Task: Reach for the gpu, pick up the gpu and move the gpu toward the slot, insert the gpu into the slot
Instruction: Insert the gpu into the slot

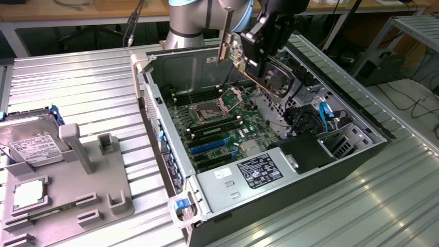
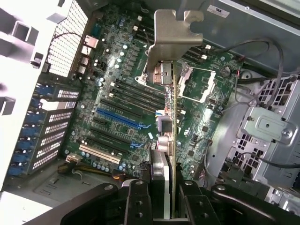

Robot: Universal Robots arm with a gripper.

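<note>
Right now your gripper (image 2: 164,190) grips the gpu (image 2: 171,119) edge-on between partly closed fingers, with the slot (image 2: 117,118) well below on the board (image 2: 206,126)

The bench (image 1: 82,82) is ribbed silvery sheet metal, spreading out below the hand (image 1: 255,54) on every side. Light glints in pale streaks along the ribs nearer the camera than the hand. Beyond the hand, at the back of the room, a wooden table (image 1: 41,11) stands on pale metal legs, with dark shadow beneath it. Off to the exterior view's right of the hand, a grey floor (image 1: 422,121) carries loose black cables (image 1: 401,100), near a metal rack (image 1: 415,23).
</note>
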